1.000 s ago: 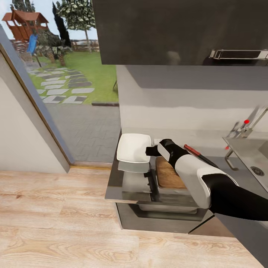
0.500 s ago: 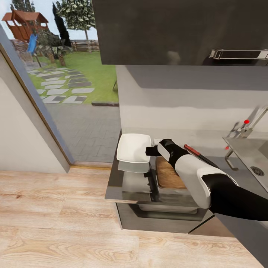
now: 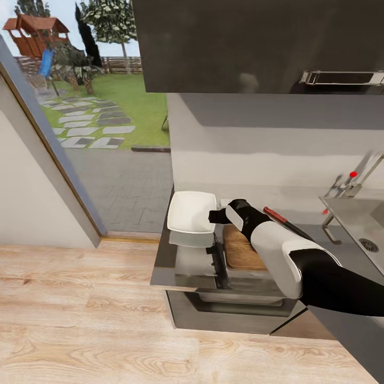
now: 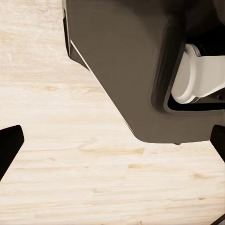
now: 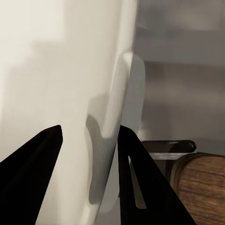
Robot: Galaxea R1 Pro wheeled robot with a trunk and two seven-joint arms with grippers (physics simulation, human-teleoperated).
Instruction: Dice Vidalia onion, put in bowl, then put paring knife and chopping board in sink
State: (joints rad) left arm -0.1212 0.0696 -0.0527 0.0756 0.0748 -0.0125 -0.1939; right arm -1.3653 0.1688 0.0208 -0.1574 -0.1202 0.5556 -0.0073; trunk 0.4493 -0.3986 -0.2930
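Note:
The white squarish bowl [image 3: 189, 210] sits at the left end of the grey countertop [image 3: 178, 269]. My right gripper [image 3: 216, 216] is at its right rim. In the right wrist view the bowl's wall [image 5: 112, 93] stands between the two dark fingers [image 5: 37, 178], with the gripper [image 5: 90, 133] shut on it. The brown chopping board [image 3: 240, 250] lies just right of the bowl, partly under my forearm; its corner [image 5: 201, 187] is visible in the right wrist view too. Behind the arm lies the paring knife [image 3: 280, 218]. The onion is out of view. My left gripper [image 4: 112, 150] hangs open over the wood floor.
The grey sink [image 3: 368, 242] with its chrome tap and red knob [image 3: 352, 174] is at the far right. A dark wall cabinet [image 3: 256, 42] hangs overhead. A glass door and the garden are to the left, and light wood floor [image 3: 80, 320] lies in front.

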